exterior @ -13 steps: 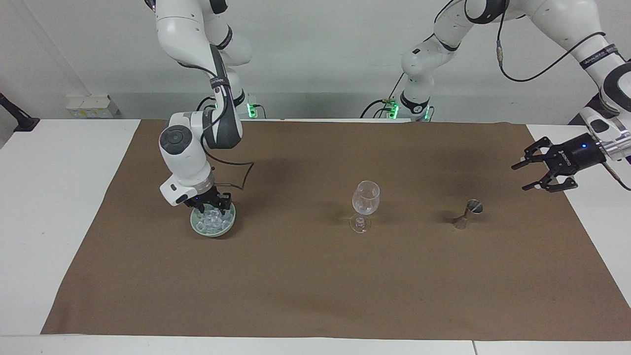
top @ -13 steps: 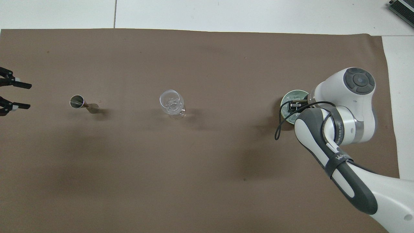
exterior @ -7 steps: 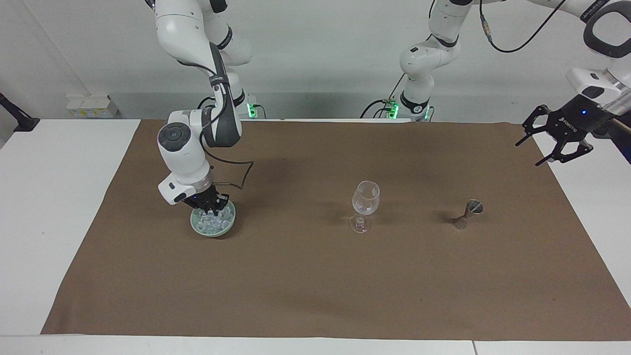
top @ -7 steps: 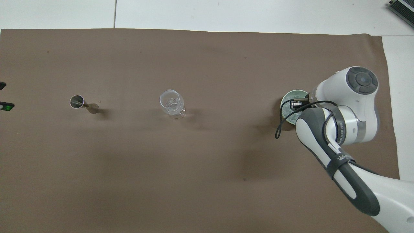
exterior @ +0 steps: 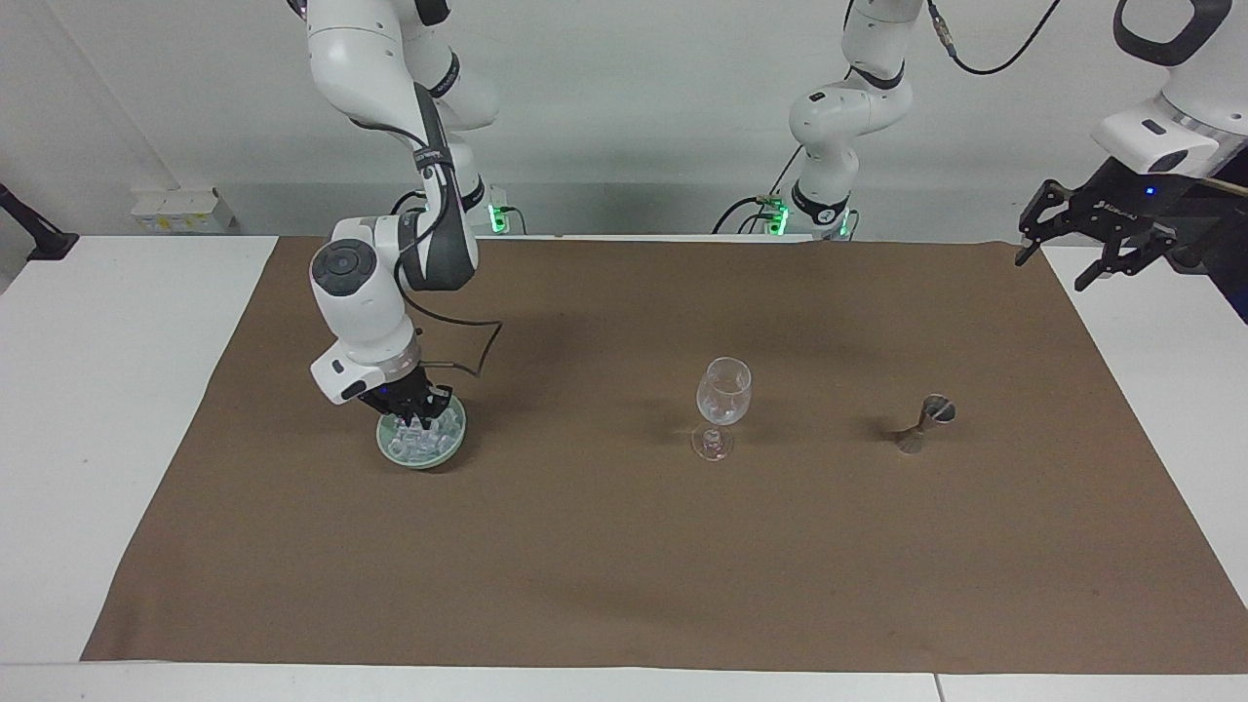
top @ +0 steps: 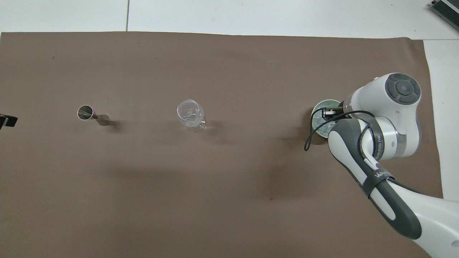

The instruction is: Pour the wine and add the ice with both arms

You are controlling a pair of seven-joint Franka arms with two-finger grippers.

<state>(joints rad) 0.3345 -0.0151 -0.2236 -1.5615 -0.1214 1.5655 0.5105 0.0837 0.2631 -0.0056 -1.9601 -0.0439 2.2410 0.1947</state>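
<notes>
In the green bowl (exterior: 421, 436) at my right arm's end of the table, the ice (exterior: 417, 435) lies under my right gripper (exterior: 413, 408), fingertips pinched together among the cubes. My left gripper (exterior: 1090, 240), jaws spread, hangs over the table edge; its lettering is unreadable.

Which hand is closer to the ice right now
The right hand. It is down in the green bowl, its fingertips shut among the ice. The left hand hangs in the air over the left arm's end of the table, well away from the bowl.
</notes>
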